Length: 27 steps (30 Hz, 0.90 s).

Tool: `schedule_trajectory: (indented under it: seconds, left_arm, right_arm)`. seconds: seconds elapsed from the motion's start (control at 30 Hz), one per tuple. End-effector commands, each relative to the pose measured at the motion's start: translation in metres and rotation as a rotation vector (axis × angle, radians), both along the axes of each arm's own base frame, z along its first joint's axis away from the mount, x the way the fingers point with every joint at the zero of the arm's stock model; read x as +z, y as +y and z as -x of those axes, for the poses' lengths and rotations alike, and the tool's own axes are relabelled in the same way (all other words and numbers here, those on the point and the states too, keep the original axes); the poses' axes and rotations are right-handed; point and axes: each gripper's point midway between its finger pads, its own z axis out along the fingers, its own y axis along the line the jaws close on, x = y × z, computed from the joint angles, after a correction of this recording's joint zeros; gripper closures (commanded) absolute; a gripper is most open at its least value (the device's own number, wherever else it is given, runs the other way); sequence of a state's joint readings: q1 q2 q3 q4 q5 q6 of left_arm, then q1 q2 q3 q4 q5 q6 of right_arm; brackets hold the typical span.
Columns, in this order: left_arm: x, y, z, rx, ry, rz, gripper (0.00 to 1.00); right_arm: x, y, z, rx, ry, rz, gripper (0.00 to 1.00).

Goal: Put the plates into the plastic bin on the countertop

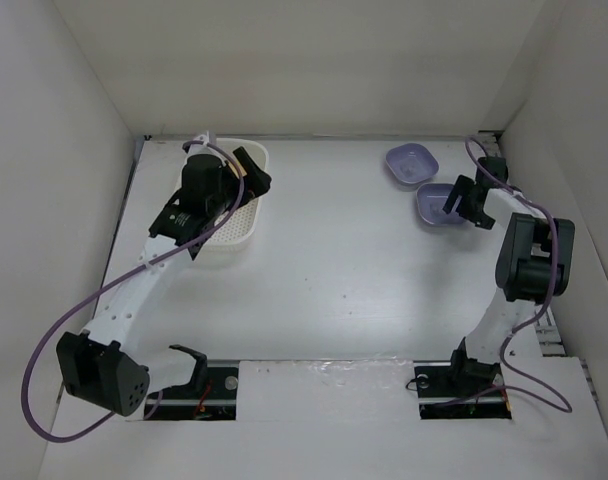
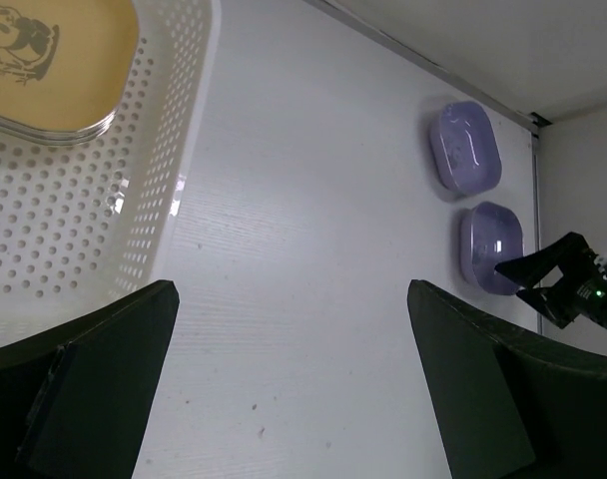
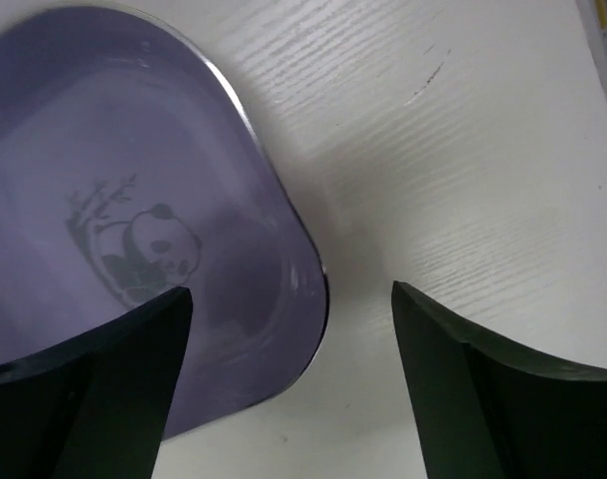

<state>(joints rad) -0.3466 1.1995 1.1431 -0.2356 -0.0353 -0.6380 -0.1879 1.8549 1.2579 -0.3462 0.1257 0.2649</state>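
Observation:
Two lavender plates lie on the countertop (image 1: 334, 260) at the back right, a far plate (image 1: 411, 163) and a near plate (image 1: 434, 207). My right gripper (image 1: 462, 200) hangs open over the near plate's right edge. In the right wrist view its panda-print plate (image 3: 134, 220) has one finger over the inside and the other over bare countertop, with the rim between them and my right gripper (image 3: 292, 289) not touching it. The white plastic bin (image 1: 242, 228) stands at the back left and holds a yellow-orange plate (image 2: 54, 60). My left gripper (image 1: 254, 172) is open and empty above the bin's right rim.
White walls close in the countertop at the back and both sides. The left arm and its purple cable lie across the bin. From the left wrist, the bin's perforated wall (image 2: 164, 150), both lavender plates (image 2: 464, 147) (image 2: 491, 246) and the right gripper (image 2: 543, 274) show.

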Motion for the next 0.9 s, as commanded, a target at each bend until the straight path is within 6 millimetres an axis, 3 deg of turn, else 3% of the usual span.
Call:
schedule_trajectory:
  seconds: [0.0, 0.17, 0.2, 0.23, 0.3, 0.33, 0.4, 0.47, 0.5, 0.53, 0.57, 0.6, 0.7, 0.87]
  left_arm:
    - [0.013, -0.005, 0.001, -0.031, -0.05, -0.008, 0.0]
    - [0.01, -0.005, 0.002, -0.032, -0.031, -0.014, 0.0]
    - [0.006, -0.005, 0.0, -0.032, -0.023, -0.017, 0.0]
    - [0.006, -0.005, 0.0, -0.032, -0.023, -0.017, 0.0]
    - [0.007, -0.006, -0.002, -0.032, -0.021, -0.018, 0.0]
    - [0.001, -0.007, -0.004, -0.032, -0.008, -0.022, 0.0]
    - [-0.003, -0.012, -0.008, -0.053, -0.002, -0.014, 0.0]
    - [-0.013, -0.033, -0.011, -0.11, 0.023, -0.01, 0.0]
    - [-0.016, -0.045, -0.012, -0.146, 0.025, -0.014, 0.0]
    - [-0.019, -0.053, -0.015, -0.152, 0.03, -0.027, 0.0]
    - [-0.021, -0.068, -0.024, -0.161, 0.036, -0.042, 0.0]
    - [-0.022, -0.096, -0.017, -0.213, 0.034, -0.055, 0.0]
    - [-0.027, -0.147, -0.025, -0.291, 0.057, -0.043, 0.0]
    - [-0.04, -0.199, -0.028, -0.385, 0.066, -0.083, 0.0]
  right_arm:
    - [-0.001, -0.011, -0.017, -0.002, -0.031, -0.018, 0.15]
    - [-0.006, -0.01, -0.014, -0.002, 0.012, -0.028, 0.39]
    - [-0.003, -0.01, -0.014, -0.002, 0.016, -0.028, 0.63]
    - [-0.005, -0.009, -0.011, -0.002, 0.026, -0.031, 0.76]
    - [-0.005, -0.011, -0.005, -0.012, 0.041, -0.02, 0.88]
    - [-0.004, -0.012, -0.001, -0.029, 0.042, -0.013, 1.0]
    - [0.013, -0.013, 0.007, -0.048, 0.021, -0.003, 1.0]
    - [0.023, -0.01, 0.018, -0.067, -0.007, -0.011, 1.0]
    - [0.05, -0.004, 0.018, -0.056, -0.078, 0.01, 1.0]
    - [0.06, 0.003, 0.019, -0.049, -0.111, 0.008, 1.0]
    - [0.066, 0.02, 0.022, -0.013, -0.122, 0.019, 1.0]
    - [0.088, 0.031, 0.021, 0.013, -0.178, 0.024, 1.0]
    - [0.111, 0.079, 0.018, 0.117, -0.218, 0.048, 1.0]
    - [0.139, 0.143, 0.02, 0.284, -0.279, 0.043, 1.0]
